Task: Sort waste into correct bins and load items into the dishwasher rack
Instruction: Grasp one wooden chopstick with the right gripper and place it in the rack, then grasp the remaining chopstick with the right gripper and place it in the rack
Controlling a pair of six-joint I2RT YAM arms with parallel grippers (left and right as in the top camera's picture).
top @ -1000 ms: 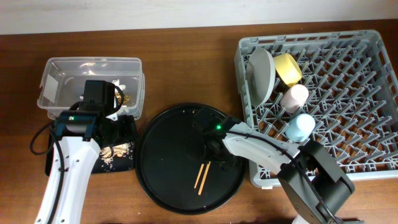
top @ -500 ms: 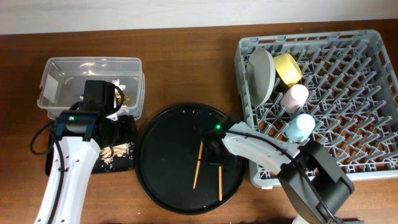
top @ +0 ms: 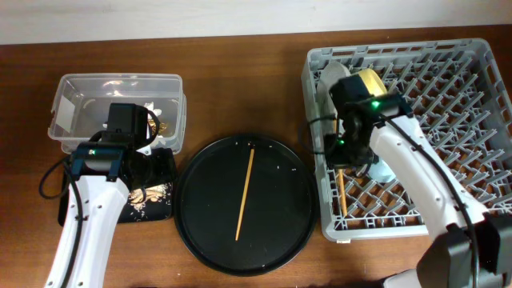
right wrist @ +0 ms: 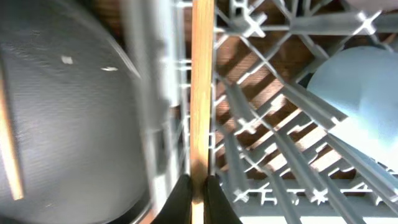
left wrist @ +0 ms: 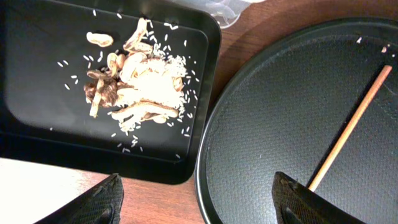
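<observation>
Wood, dark brown and faintly glossy, across the whole tabletop; strip of pale wall along the far edge. Far left: clear tub, a gold-brown glint at its near right corner, half hidden by the left arm. Just in front of it, touching or nearly so: shallow black tray, holding a heap of tan-brown food scraps ringed by scattered rice grains. Centre: round black tray, close beside the shallow one with a sliver of bare wood between; one chopstick lying on it, slightly slanted, running near to far. Right: grey dishwasher rack, with grey-green bowl on edge at the far left, yellow bowl next to it, blue cup nearer the front, partly covered by the right arm. Left gripper spread wide, grasping nothing, poised above the seam between the two black trays. Right gripper clenched on the second chopstick, pinched between the fingertips; stick reaching over the rack's front left part, just inside the left wall, blue cup off to one side. Cannot tell whether its far tip touches the grid floor.
</observation>
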